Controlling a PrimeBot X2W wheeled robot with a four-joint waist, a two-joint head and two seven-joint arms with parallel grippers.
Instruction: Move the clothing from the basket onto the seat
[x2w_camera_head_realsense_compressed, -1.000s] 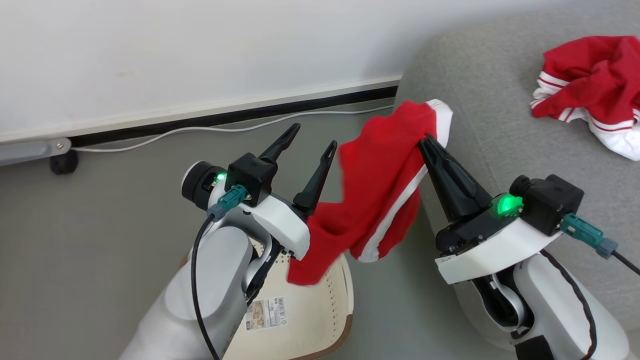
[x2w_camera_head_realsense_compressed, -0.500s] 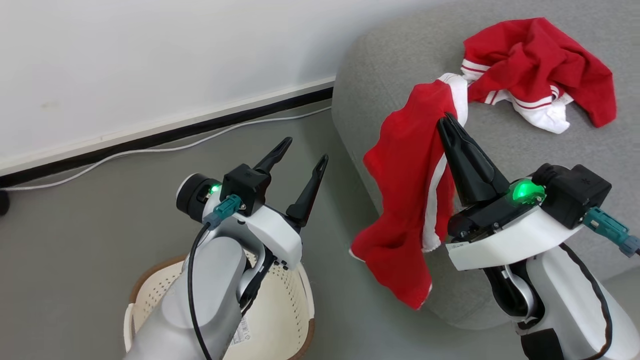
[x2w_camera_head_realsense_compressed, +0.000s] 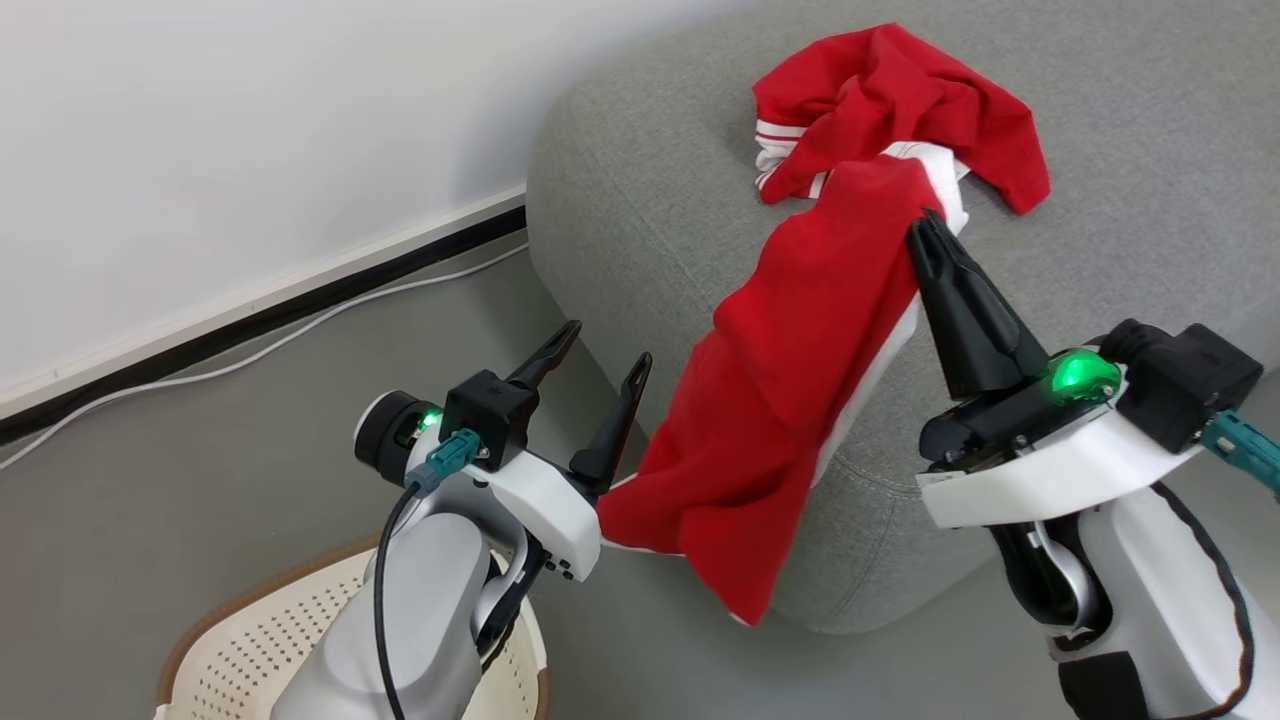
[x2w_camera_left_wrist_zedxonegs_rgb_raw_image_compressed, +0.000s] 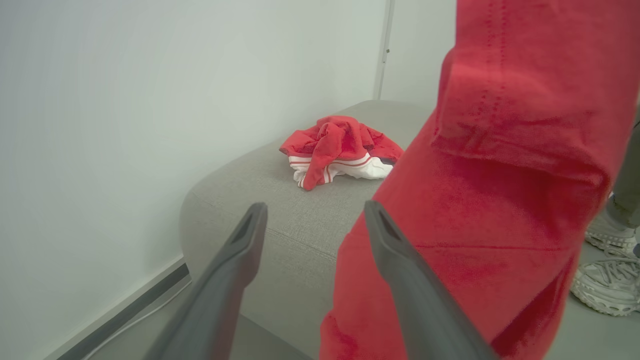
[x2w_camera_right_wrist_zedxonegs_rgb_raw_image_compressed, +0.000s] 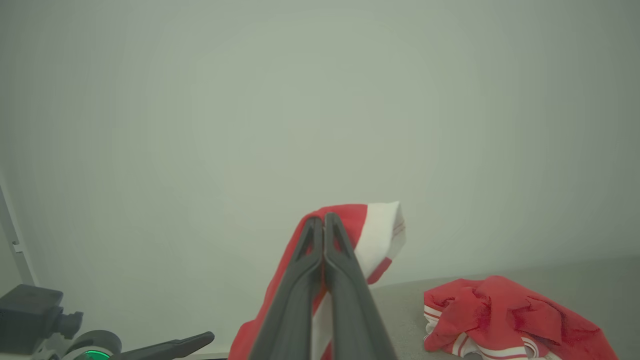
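My right gripper (x2w_camera_head_realsense_compressed: 926, 226) is shut on the white-edged top of a red garment (x2w_camera_head_realsense_compressed: 790, 400). It holds that end above the grey seat (x2w_camera_head_realsense_compressed: 640, 200), while the rest hangs down over the seat's front corner. A second, crumpled red garment (x2w_camera_head_realsense_compressed: 890, 95) lies on the seat just beyond. My left gripper (x2w_camera_head_realsense_compressed: 608, 342) stands open with nothing in it, left of the hanging cloth and above the cream basket (x2w_camera_head_realsense_compressed: 250, 640). The left wrist view shows the open left gripper (x2w_camera_left_wrist_zedxonegs_rgb_raw_image_compressed: 315, 205), the hanging garment (x2w_camera_left_wrist_zedxonegs_rgb_raw_image_compressed: 500, 200) and the lying one (x2w_camera_left_wrist_zedxonegs_rgb_raw_image_compressed: 340, 147). The right wrist view shows the shut right gripper (x2w_camera_right_wrist_zedxonegs_rgb_raw_image_compressed: 324, 216) on the cloth (x2w_camera_right_wrist_zedxonegs_rgb_raw_image_compressed: 372, 230).
A white wall with a dark baseboard runs behind, and a white cable (x2w_camera_head_realsense_compressed: 250, 345) lies along the grey floor. A person's pale shoe (x2w_camera_left_wrist_zedxonegs_rgb_raw_image_compressed: 605, 280) stands on the floor beyond the hanging garment. The basket's inside is mostly hidden by my left forearm.
The head camera has swung toward the seat. My right gripper has carried the garment from beside the seat to over it, close to the lying garment. The left gripper stays open.
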